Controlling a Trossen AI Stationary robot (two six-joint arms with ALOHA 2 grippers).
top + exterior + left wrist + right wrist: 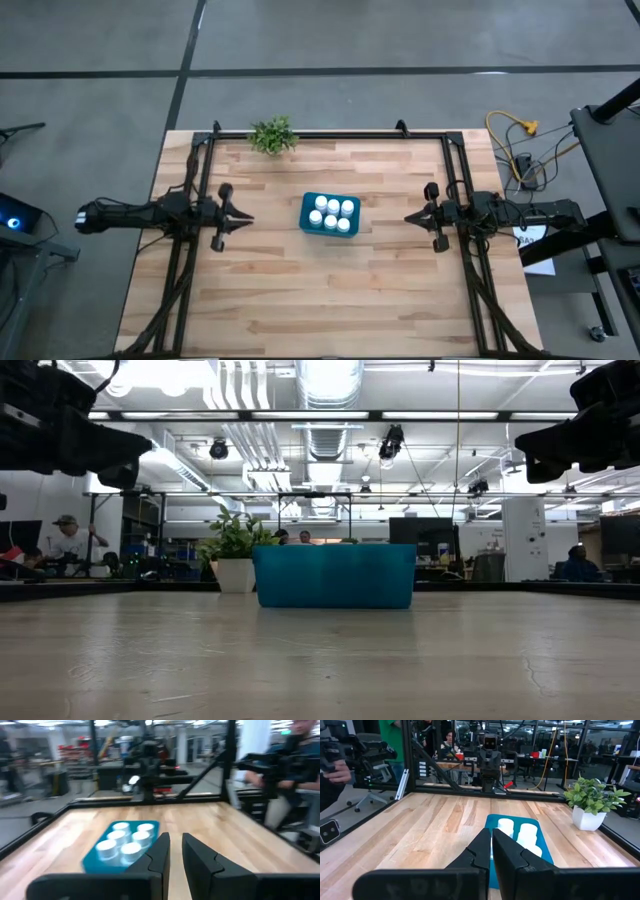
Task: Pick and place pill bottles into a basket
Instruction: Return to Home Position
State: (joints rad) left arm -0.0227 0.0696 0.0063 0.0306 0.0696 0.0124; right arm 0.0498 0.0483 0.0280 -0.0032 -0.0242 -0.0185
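The teal basket [305, 212] stands on the middle of the wooden table, with several white-capped pill bottles [333, 213] upright inside it. The left wrist view shows the basket [92, 862] and its bottles [125, 842]; so does the right wrist view, basket [545, 851] and bottles [522, 832]. In the low view only the basket's wall [334, 575] shows. My left gripper [250, 217] hovers level to the basket's left, shut and holding nothing [176, 840]. My right gripper [407, 217] hovers level to its right, shut and holding nothing [491, 834].
A small green plant in a white pot [272, 134] stands at the table's far edge, left of the basket. A black frame [200, 200] borders the table's left, right and far sides. People stand and sit beyond the table [285, 775].
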